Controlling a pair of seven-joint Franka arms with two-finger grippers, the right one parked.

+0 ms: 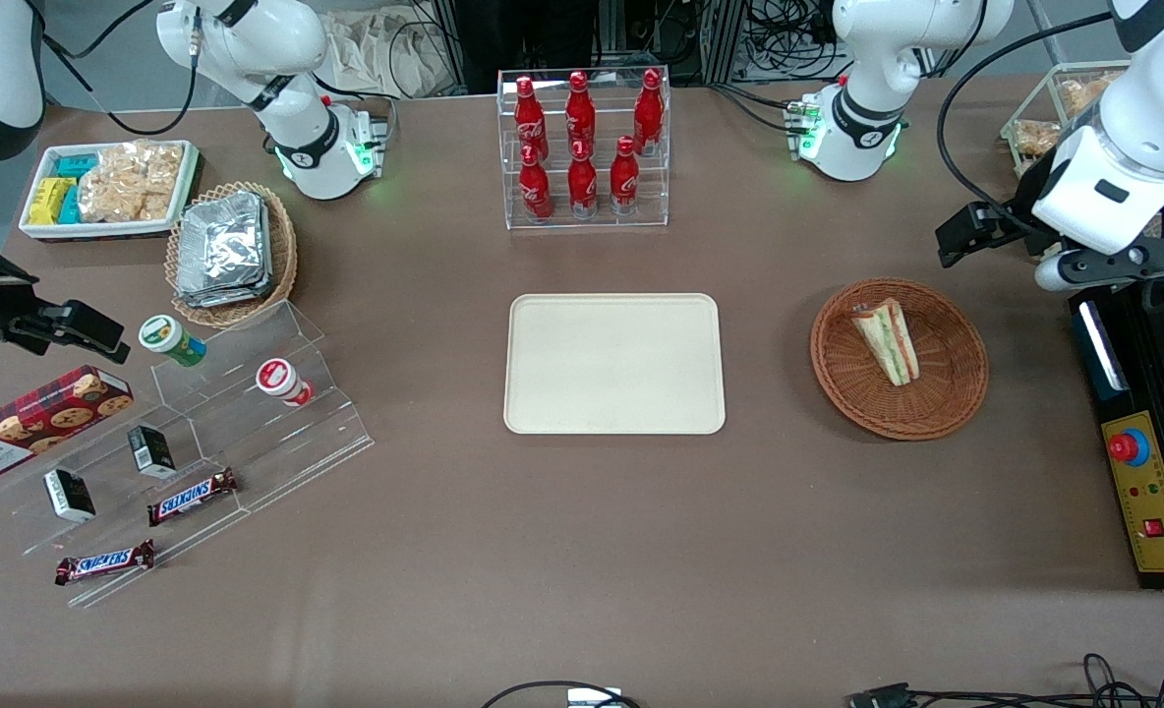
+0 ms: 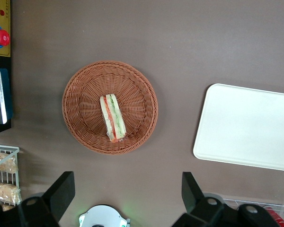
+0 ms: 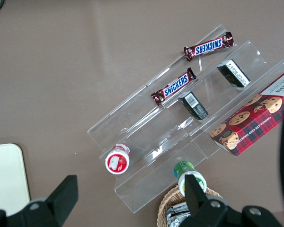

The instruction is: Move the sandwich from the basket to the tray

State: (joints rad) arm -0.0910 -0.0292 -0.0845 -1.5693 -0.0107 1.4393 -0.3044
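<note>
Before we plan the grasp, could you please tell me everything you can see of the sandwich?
The sandwich is a small wedge of pale bread with green and orange-red filling layers showing along its cut face. It lies alone in the round reddish-brown wicker basket, near its middle, resting on the weave and touching nothing else. The basket stands beside the bare cream tray, toward the working arm's end of the table. The gripper hangs open above the table, clear of the sandwich.

The front view looks steeply down over the whole table [image 1: 582, 551], with the gripper [image 1: 995, 241] at three o'clock. Both wrist views face straight down from high up — the left shares the basket [image 2: 85, 90], sandwich [image 2: 112, 118] and tray [image 2: 246, 127] with it.
</note>
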